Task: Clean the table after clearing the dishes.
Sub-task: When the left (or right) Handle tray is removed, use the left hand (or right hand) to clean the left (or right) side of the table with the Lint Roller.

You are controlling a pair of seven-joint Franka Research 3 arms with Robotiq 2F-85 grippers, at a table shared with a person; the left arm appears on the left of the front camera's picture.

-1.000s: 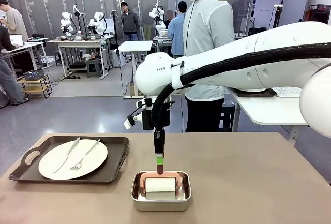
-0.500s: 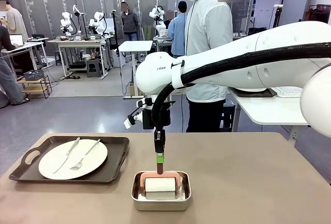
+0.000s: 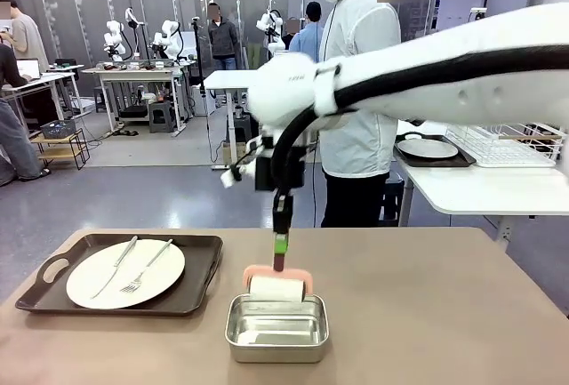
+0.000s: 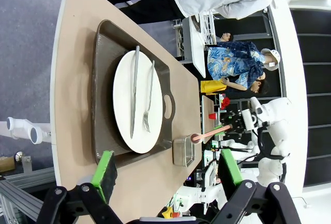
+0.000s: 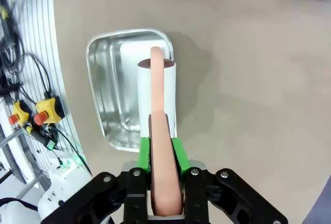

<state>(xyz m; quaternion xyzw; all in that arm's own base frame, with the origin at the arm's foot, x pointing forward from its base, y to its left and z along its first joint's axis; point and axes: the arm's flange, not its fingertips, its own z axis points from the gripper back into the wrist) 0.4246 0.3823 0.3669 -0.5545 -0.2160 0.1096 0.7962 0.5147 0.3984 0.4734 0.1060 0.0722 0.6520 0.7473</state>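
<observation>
Right pincer (image 3: 281,263) clamped on roller (image 3: 276,289), just above pan (image 3: 276,349). Tray (image 3: 204,265) with plate (image 3: 89,287) on bench (image 3: 427,314) to its left. Left pincer (image 4: 168,163) apart.

PLACE: robotics lab | SEEN: grey floor (image 3: 133,189), glass partitions (image 3: 67,3), cluttered workbenches (image 3: 133,71), yellow emergency-stop boxes (image 5: 45,109), loose cables (image 5: 13,58)

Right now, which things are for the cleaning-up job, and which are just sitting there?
For the job: table, plate, fork, knife, tray, pink roller held by the right gripper, steel pan it was lifted from.
Just sitting there: wire rack on the white side table.
</observation>
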